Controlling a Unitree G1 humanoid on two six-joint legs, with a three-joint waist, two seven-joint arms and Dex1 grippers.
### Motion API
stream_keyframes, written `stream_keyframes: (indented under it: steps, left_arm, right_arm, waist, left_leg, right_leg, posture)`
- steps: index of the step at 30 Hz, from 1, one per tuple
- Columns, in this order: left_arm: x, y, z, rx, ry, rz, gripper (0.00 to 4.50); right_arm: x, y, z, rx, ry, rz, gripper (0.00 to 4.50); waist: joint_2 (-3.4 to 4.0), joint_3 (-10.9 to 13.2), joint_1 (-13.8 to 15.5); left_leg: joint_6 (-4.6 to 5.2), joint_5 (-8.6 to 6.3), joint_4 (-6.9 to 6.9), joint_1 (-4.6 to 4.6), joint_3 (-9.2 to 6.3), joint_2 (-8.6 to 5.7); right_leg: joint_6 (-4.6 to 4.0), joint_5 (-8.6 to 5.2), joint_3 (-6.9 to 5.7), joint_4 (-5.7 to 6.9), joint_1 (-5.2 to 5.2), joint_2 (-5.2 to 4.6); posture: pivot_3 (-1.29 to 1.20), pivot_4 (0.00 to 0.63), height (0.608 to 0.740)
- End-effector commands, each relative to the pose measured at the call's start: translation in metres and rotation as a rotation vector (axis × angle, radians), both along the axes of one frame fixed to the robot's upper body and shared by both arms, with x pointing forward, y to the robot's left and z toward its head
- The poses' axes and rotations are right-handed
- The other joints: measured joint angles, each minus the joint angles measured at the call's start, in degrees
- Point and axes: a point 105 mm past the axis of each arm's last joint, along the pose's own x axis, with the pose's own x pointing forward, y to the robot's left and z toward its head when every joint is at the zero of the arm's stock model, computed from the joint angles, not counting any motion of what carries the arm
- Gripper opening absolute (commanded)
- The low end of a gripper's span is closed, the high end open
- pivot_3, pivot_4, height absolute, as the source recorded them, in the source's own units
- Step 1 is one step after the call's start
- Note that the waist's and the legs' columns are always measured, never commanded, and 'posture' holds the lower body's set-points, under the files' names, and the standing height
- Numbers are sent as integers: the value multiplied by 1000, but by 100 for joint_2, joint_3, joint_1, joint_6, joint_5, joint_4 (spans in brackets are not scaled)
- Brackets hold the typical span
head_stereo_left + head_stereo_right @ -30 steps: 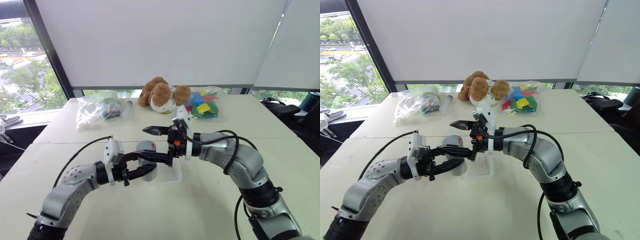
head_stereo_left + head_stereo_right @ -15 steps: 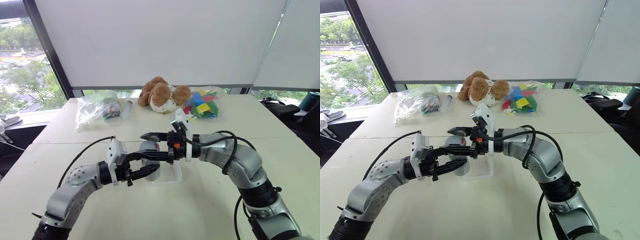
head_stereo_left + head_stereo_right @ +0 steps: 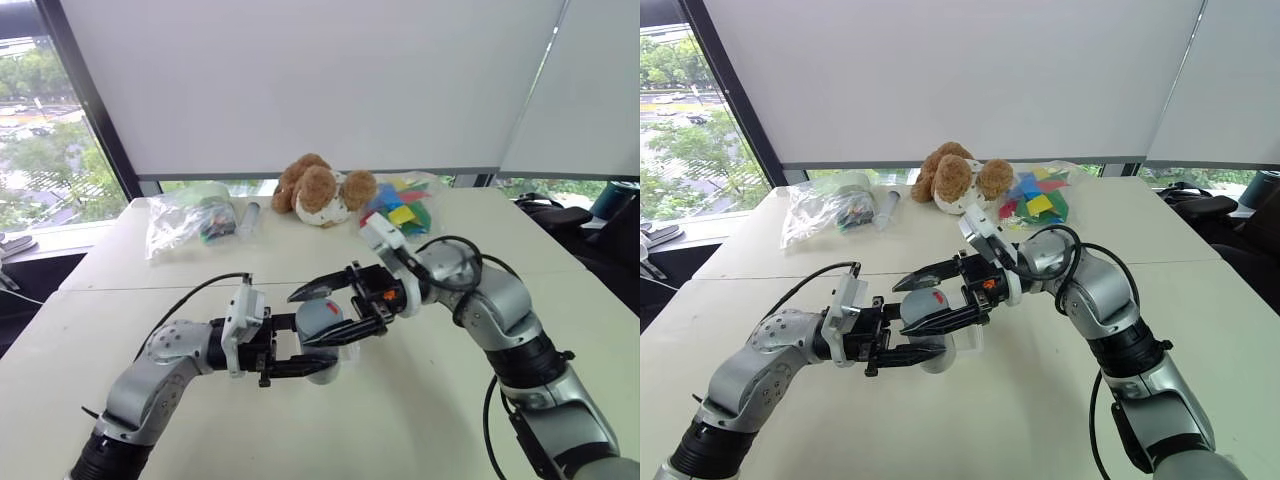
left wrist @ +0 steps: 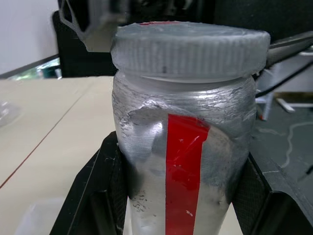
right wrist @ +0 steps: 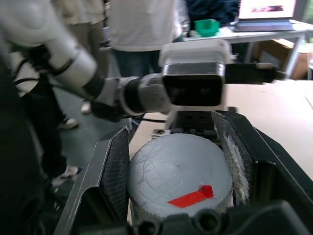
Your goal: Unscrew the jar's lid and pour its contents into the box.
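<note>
Table (image 3: 420,400): carrying the box (image 3: 352,352) at centre, with a teddy bear (image 3: 318,190) lying well beyond at 12 o'clock. Left pincer (image 3: 322,355): clamping the jar (image 4: 183,161) by its body, holding it above the table just beside the box. Right pincer (image 5: 176,161): closing on the lid (image 5: 178,169) from 3 o'clock.

This looks like an office or lab room: pale work tables (image 3: 420,400) pushed together, white roller blinds (image 3: 300,80) over tall windows (image 3: 50,140) facing trees, people (image 5: 142,29) standing behind, and an open laptop (image 5: 266,12) on another desk.
</note>
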Motion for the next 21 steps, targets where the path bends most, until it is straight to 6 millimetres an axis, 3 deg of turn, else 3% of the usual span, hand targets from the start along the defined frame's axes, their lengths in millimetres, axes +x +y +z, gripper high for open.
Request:
stream_keyframes:
  steps: [1,2,5,9,13,21]
  left_arm:
    - [-9,-3,18,-53,-75,-58,2095]
    - [-8,-2,19,-57,-78,-46,2095]
    - [-4,1,20,-59,-77,-14,2095]
    - [7,11,18,-70,-58,84,2095]
    - [30,29,8,-69,-53,274,2095]
    - [39,22,4,-64,-56,291,2095]
  right_arm:
    - [-2,0,7,4,-54,23,2301]
    - [-1,-1,9,13,-47,16,3360]
    - [2,-3,18,75,-50,-23,4430]
    - [13,-12,31,179,-67,-146,4430]
    - [23,-27,27,234,21,-331,4430]
    - [21,-3,8,183,43,-398,4430]
  waist:
    - [0,0,7]
    - [0,0,12]
    - [0,0,22]
    - [0,0,25]
    - [-1,0,35]
    - [0,0,29]
  left_leg:
    - [0,0,0,0,-1,0]
    - [0,0,0,0,-2,1]
    - [0,0,1,-1,-3,0]
    - [-1,0,1,-1,-3,-1]
    - [-1,0,-1,-1,-4,-1]
    - [-2,1,0,-3,-2,-1]
  right_leg:
    - [0,0,0,0,0,0]
    - [0,0,0,0,-1,1]
    - [0,0,0,0,0,0]
    - [0,0,2,0,-1,-1]
    - [-1,0,2,-1,-1,-1]
    - [-1,1,4,2,-5,-2]
  posture:
    - [0,150,740]
    - [0,150,740]
    - [0,150,740]
    - [0,150,740]
    - [0,150,740]
    - [0,150,740]
